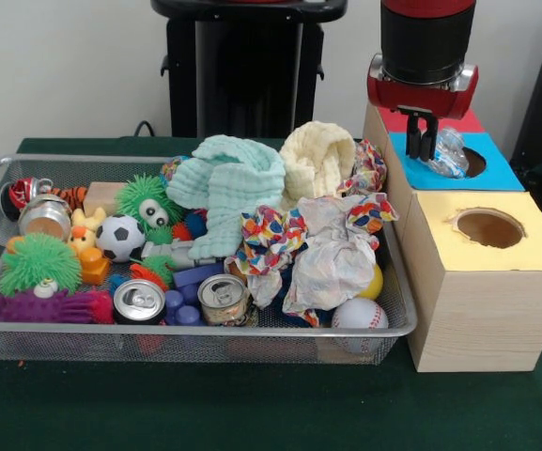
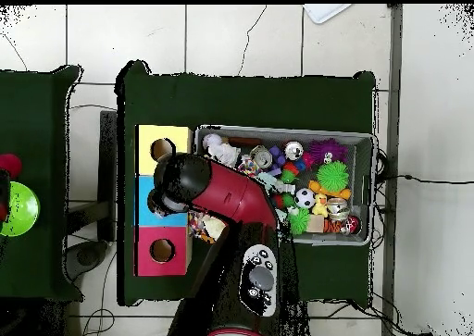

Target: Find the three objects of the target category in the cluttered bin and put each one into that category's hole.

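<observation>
The gripper (image 1: pixel 427 143) hung over the blue section of the wooden sorting box (image 1: pixel 482 310), its dark fingers drawn close together and pinching a crushed clear plastic bottle (image 1: pixel 449 153) that lay just beside the blue hole (image 1: pixel 474 162), low over the blue top. The overhead view showed only the arm covering that section, so the hold could be judged from the front alone.

The main risk seemed to be a miss: the bottle sat to the side of the opening rather than over it, and a release there would probably leave it lying on the blue top or let it roll off the box. Its crumpled shape might also catch on the rim.

No other water bottle showed in the wire mesh bin (image 1: pixel 205 334); any others were probably buried under the mint cloth (image 1: pixel 228 188), the cream cloth (image 1: pixel 317 160) or the patterned cloths (image 1: pixel 332 249). 2 silver cans (image 1: pixel 181 301) near the front could be mistaken for targets.
</observation>
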Robot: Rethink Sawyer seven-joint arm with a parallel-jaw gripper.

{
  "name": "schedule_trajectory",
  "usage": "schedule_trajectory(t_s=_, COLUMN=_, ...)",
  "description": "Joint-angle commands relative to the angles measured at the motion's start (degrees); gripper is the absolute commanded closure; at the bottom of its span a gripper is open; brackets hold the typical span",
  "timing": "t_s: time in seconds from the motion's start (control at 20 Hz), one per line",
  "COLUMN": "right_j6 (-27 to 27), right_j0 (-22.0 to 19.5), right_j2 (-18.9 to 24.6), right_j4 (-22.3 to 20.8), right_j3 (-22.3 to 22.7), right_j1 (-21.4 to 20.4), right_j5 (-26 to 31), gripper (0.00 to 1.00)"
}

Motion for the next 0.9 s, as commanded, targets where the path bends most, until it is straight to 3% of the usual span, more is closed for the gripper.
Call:
schedule_trajectory(t_s=0.05, right_j6=9.3, right_j0=-1.4, right_j2=4.4, right_j4=0.4, right_j3=5.6, right_j1=1.6, right_j5=1.4, gripper=1.0)
schedule_trajectory(t_s=0.9, right_j6=7.5, right_j0=-1.6, right_j2=4.4, right_j4=-0.4, right_j3=7.7, right_j1=-1.5, right_j5=4.0, gripper=1.0)
